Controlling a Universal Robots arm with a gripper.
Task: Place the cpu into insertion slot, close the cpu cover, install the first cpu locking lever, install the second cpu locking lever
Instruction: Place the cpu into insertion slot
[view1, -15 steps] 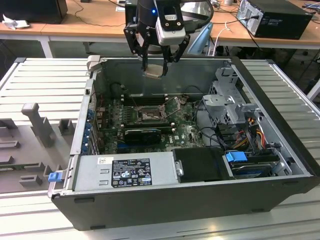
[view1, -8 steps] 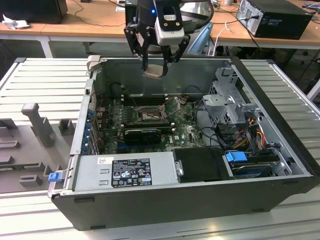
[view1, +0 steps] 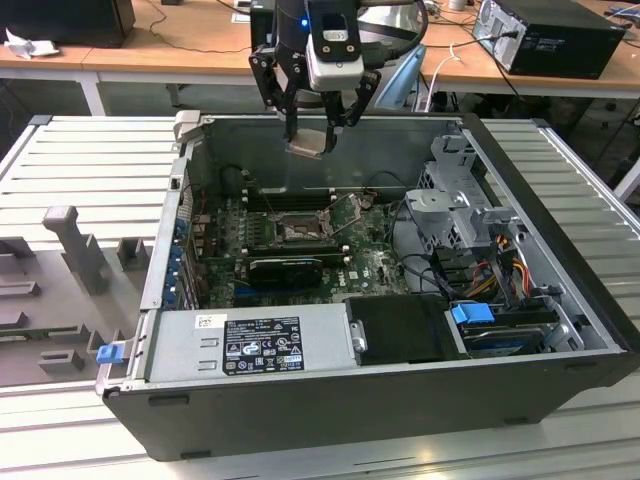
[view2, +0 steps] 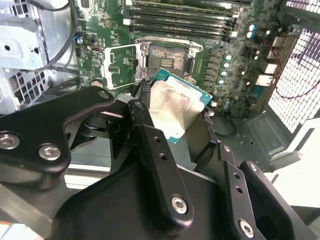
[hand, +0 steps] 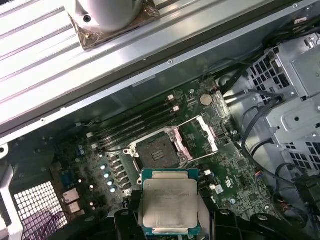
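Observation:
My gripper (view1: 312, 130) hangs above the inside of the open computer case, shut on the cpu (view1: 306, 144), a small square chip with a silver-grey top and green edge. Both wrist views show the cpu (view2: 177, 107) (hand: 170, 202) clamped between the black fingers (view2: 150, 145). Well below it on the green board, the insertion slot (view1: 299, 230) (view2: 168, 56) (hand: 157, 150) lies open and dark with nothing in it. The cpu cover (view1: 350, 207) (view2: 121, 62) (hand: 200, 136) stands flipped open beside the slot.
Long black memory slots (view1: 290, 198) run behind the socket and a black card (view1: 285, 268) lies in front of it. A grey power supply (view1: 250, 345) fills the case front. A metal drive cage (view1: 460, 200) with cables stands at the exterior view's right.

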